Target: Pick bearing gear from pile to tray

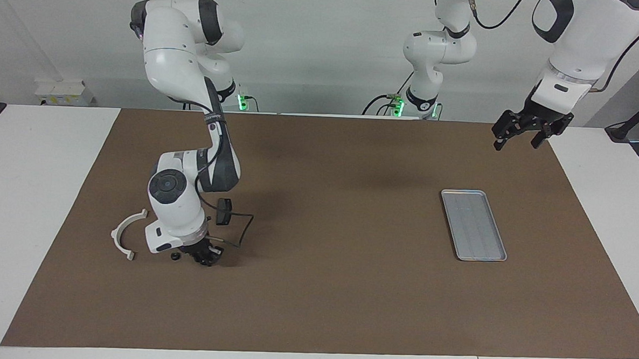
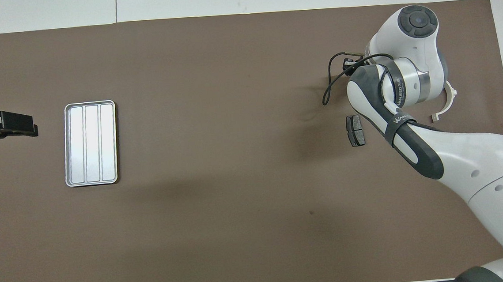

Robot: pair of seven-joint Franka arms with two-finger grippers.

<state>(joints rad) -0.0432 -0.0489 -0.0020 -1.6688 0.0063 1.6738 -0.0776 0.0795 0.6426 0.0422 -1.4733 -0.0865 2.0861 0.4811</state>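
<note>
R gripper (image 1: 204,260) down on the brown mat amid the small-parts pile; can't tell if it's pinching anything.
Dark grey brake-pad-shaped piece (image 2: 356,130) lies nearer the robots than it, tiny black ring (image 1: 175,256) just beside, white curved half-ring bracket (image 1: 125,232) near (partly arm-hidden overhead). L gripper (image 1: 519,136) spread, raised, waiting near the shallow ridged silver-grey metal tray (image 1: 474,224), well apart from the pile.

The tray (image 1: 474,225) lies on the tabletop (image 1: 335,304) toward my left arm's end; the bracket (image 1: 125,234) and pad (image 2: 356,131) lie well apart from it, toward my right arm's end.
</note>
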